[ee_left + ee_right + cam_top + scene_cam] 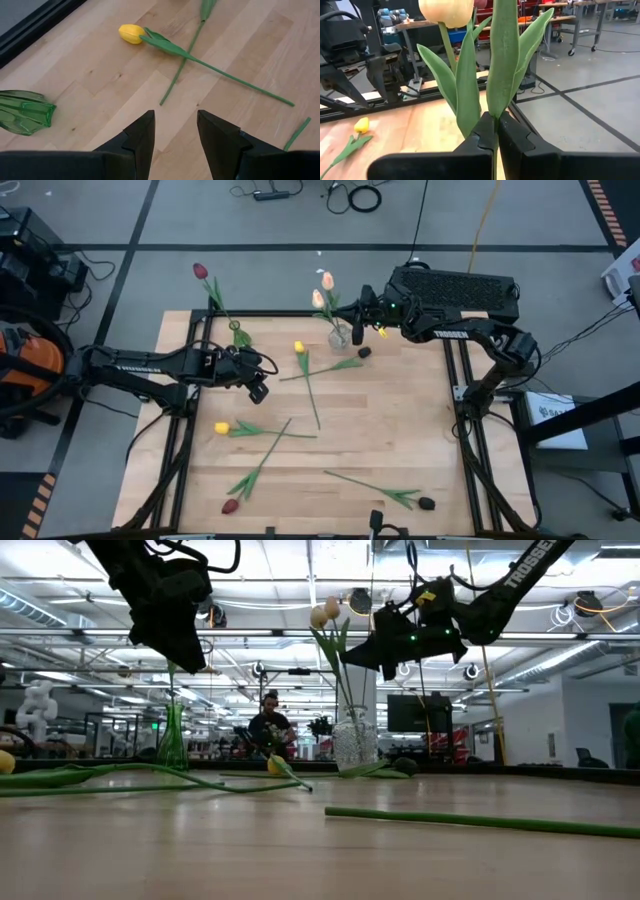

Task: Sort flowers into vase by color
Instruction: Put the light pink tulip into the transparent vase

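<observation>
Right wrist view: my right gripper (496,131) is clamped on a cream-peach tulip (451,11) stem, upright, directly over clear vase (340,337). Left gripper (175,131) fingers apart, w/ nothing between.

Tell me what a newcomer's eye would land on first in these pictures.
First, the right gripper at the table's far edge, shut on a cream-peach tulip standing in the clear vase, where a second one stands. Next, the loose flowers strewn over the wooden table: yellow tulips and dark red ones lying flat. The left gripper hovers open above the table by the green vase, which holds one dark red tulip.
</observation>
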`<act>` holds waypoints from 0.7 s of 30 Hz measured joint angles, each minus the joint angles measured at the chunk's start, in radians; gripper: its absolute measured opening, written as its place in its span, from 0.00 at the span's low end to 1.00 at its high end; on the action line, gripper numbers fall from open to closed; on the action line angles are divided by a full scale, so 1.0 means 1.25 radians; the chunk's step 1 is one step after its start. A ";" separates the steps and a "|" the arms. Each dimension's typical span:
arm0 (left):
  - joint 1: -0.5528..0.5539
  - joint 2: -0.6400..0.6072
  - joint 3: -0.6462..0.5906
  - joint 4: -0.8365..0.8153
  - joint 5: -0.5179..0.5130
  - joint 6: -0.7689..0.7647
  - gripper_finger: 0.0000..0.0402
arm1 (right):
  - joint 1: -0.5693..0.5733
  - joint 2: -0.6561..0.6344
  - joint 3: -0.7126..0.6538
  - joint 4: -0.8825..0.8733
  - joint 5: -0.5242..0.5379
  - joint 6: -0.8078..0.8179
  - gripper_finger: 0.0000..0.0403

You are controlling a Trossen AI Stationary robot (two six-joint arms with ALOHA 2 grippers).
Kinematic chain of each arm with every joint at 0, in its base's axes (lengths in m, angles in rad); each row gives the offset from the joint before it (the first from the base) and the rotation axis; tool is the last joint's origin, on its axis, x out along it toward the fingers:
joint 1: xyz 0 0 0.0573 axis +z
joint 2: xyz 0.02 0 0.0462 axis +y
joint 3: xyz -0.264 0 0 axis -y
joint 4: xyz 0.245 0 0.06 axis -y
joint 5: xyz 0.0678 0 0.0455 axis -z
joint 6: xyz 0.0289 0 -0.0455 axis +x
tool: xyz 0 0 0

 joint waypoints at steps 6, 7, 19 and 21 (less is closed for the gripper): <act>0.000 0.000 0.000 0.000 -0.013 0.000 0.39 | 0.000 0.000 0.000 0.000 0.000 0.001 0.01; 0.000 0.000 0.000 0.000 -0.024 0.000 0.39 | 0.000 0.000 0.000 0.000 0.000 0.007 0.01; 0.000 0.000 0.000 0.000 -0.065 0.001 0.39 | 0.000 -0.033 0.016 -0.081 0.001 0.001 0.27; 0.000 0.000 0.000 -0.001 -0.065 0.001 0.39 | 0.000 -0.051 0.031 -0.152 0.001 -0.032 0.30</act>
